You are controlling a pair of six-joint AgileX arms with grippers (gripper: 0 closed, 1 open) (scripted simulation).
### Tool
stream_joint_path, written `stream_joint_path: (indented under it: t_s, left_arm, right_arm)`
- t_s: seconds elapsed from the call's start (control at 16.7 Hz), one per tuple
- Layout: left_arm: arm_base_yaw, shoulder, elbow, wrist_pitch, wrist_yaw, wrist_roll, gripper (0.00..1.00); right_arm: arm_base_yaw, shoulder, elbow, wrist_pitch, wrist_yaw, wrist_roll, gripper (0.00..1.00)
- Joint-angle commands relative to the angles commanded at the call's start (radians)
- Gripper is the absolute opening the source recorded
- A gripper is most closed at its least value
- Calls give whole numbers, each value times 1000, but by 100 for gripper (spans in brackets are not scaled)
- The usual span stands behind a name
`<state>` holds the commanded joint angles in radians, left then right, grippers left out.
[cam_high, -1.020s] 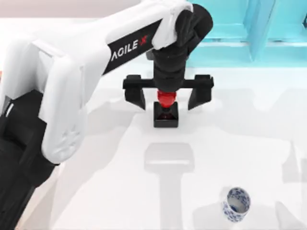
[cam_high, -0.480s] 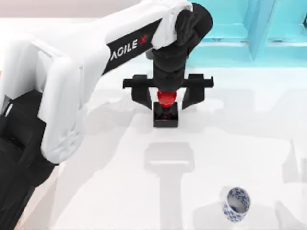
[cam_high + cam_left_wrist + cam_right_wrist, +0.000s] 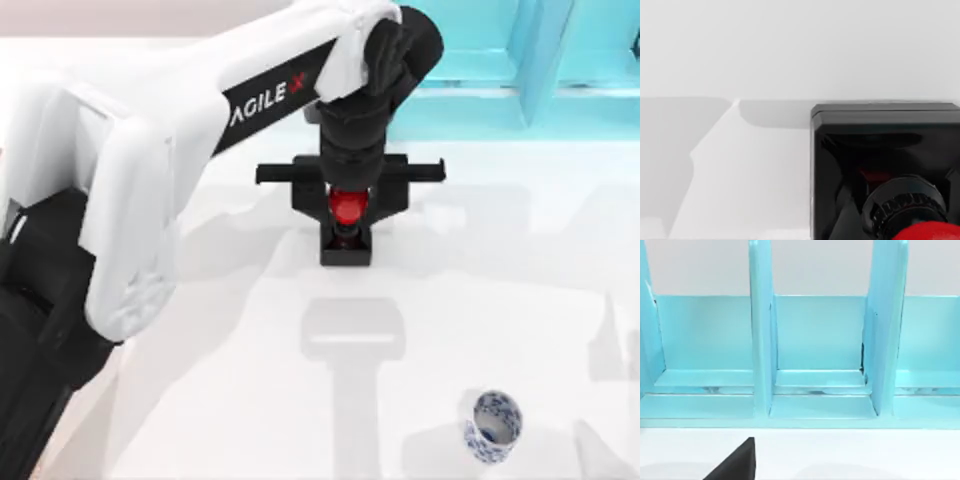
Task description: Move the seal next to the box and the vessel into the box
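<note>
Red-knobbed seal (image 3: 346, 228) on table, left claw (image 3: 347, 205) fingers pinching its knob

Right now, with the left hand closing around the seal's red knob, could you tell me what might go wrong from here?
1. The left hand grips the seal by its round red knob; a rounded handle may slip or let the black base swing when lifted.
2. The box is out of sight, so the drop-off spot cannot be checked.
3. The vessel stands alone near the table's front edge; a wide sweep could knock it off.
</note>
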<state>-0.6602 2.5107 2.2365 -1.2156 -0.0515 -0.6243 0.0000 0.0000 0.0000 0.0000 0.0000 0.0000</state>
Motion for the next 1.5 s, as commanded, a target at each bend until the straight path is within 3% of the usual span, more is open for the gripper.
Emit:
stream_joint_path:
  t_s: [0.54, 1.02, 1.5]
  left_arm:
    - [0, -2, -1, -3, 1, 4, 0]
    - [170, -259, -74, -175, 12, 171, 0]
    - [225, -334, -145, -159, 18, 226, 0]
  right_arm:
    - [0, 0, 0, 0, 0, 0, 100]
    - [0, 0, 0, 0, 0, 0, 100]
    - [0, 0, 0, 0, 0, 0, 100]
